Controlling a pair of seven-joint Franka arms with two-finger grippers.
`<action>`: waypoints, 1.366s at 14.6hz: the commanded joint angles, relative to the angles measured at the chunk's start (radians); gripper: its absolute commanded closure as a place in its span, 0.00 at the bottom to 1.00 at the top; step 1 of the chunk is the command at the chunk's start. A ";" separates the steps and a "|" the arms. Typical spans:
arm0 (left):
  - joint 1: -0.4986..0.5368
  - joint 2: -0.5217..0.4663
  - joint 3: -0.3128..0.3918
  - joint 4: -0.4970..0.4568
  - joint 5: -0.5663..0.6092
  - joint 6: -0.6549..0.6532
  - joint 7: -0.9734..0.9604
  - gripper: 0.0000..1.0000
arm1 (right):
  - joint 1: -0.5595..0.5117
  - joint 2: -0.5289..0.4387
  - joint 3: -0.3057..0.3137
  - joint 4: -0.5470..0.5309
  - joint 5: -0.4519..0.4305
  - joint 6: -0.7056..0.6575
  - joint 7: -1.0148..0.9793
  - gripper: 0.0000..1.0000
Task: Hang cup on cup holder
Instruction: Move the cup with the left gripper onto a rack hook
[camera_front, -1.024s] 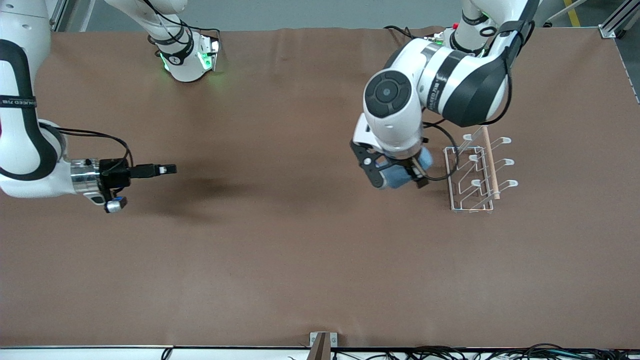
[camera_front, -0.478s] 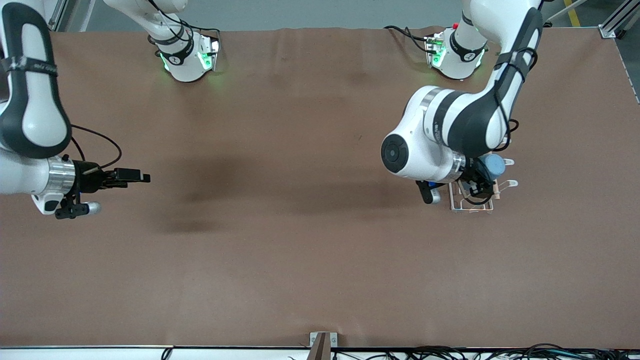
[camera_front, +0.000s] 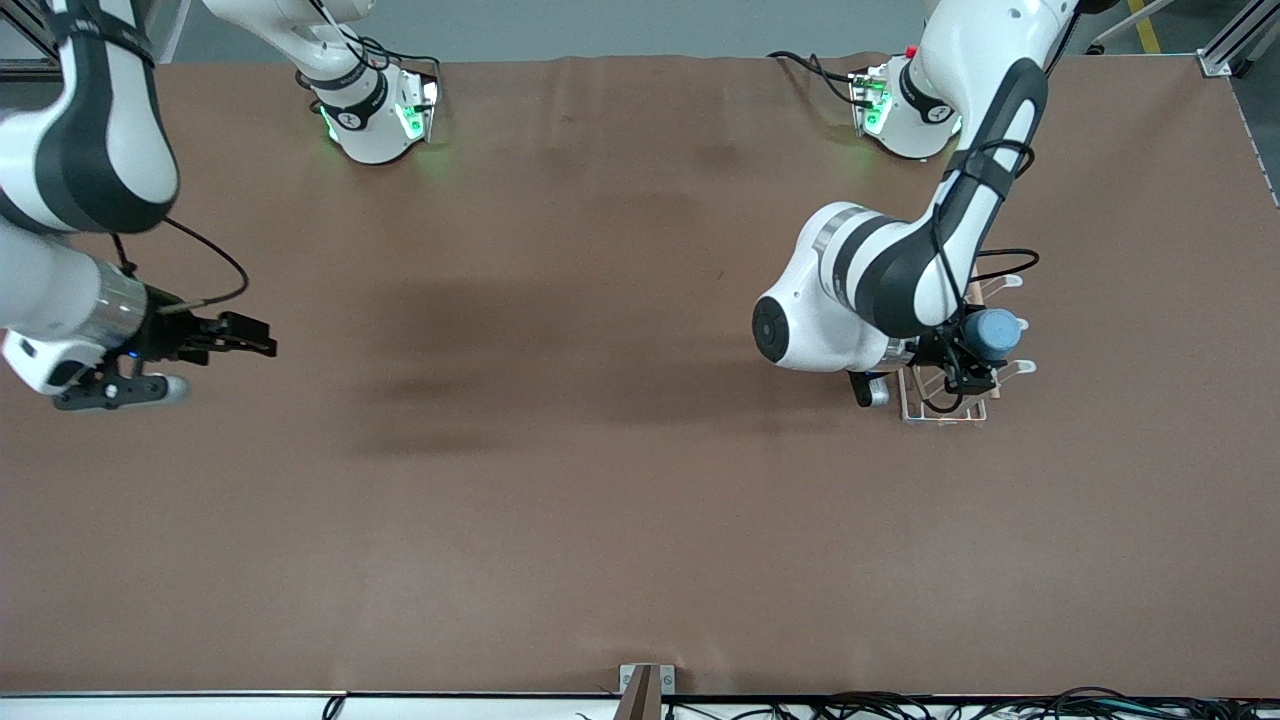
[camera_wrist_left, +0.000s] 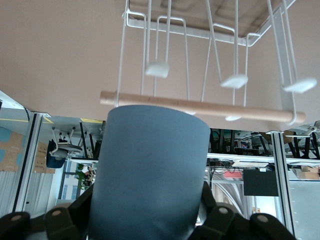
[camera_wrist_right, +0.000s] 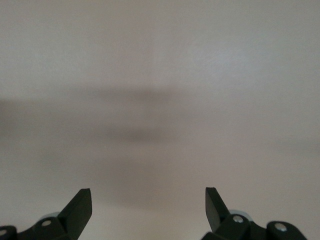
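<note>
A wide desk (camera_front: 560, 520) covered in plain brown cloth fills the room's middle, with two white robot arms bolted along one long edge, green lights glowing at their bases. Toward the left arm's end of the desk stands a white wire cup holder (camera_front: 945, 405) with a rectangular base, angled prongs ending in flat looped tips, and a light wooden rod (camera_wrist_left: 200, 106) along its top. The left arm bends down over this rack, and its black left claw (camera_front: 968, 362) is clamped shut around a small light-blue plastic cup (camera_front: 990, 333), smooth, slightly tapered and without a handle. The cup is held in the air directly over the cup holder, above the prongs that lean toward the left arm's end of the desk. In the left wrist view the cup's body (camera_wrist_left: 149, 175) sits between the black fingers (camera_wrist_left: 220, 220), with the wooden rod just past it and the prong tips hanging in view; whether the cup touches the rod or any prong I cannot tell. At the right arm's end of the desk the right arm waits, its right claw (camera_front: 235, 340) held above bare brown cloth, its two dark fingertips (camera_wrist_right: 80, 202) spread wide apart and holding nothing.
</note>
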 joint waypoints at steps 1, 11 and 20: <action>-0.003 0.032 -0.005 -0.005 0.028 -0.011 -0.031 0.83 | -0.006 -0.046 0.008 0.075 -0.074 -0.073 0.032 0.00; 0.000 0.096 -0.006 -0.016 0.028 0.063 -0.184 0.73 | -0.023 -0.049 0.008 0.373 -0.094 -0.463 0.106 0.00; 0.000 0.072 -0.014 0.038 -0.004 0.066 -0.362 0.00 | -0.023 -0.181 0.005 0.217 -0.097 -0.345 0.112 0.00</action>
